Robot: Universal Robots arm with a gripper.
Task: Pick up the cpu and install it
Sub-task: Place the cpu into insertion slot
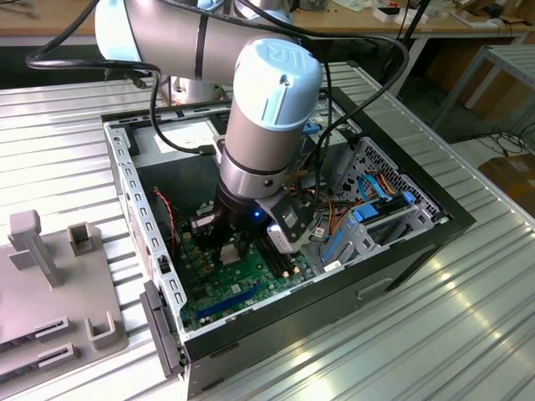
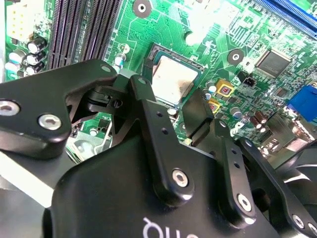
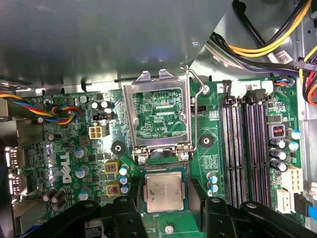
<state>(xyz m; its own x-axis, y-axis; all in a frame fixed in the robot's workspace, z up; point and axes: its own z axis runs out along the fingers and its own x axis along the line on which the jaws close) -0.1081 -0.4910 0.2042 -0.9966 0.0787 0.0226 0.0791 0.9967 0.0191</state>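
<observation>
Silvery-grey metal tops the cpu (image 3: 163, 192), which lies flat in the socket (image 3: 164, 170) on the green board (image 3: 64, 148). The hinged frame (image 3: 130, 114) stands open just beside it. The gripper (image 3: 164, 204) hangs low over the chip. Its fingers (image 3: 204, 208) are spread, one on each side, and I see no pinch on it. I judge the work to be at the seating step, with the chip in place but not yet locked. Any next move calls for a straight, level path with no sideways drag, as the fingers stand close to the socket edges.
</observation>
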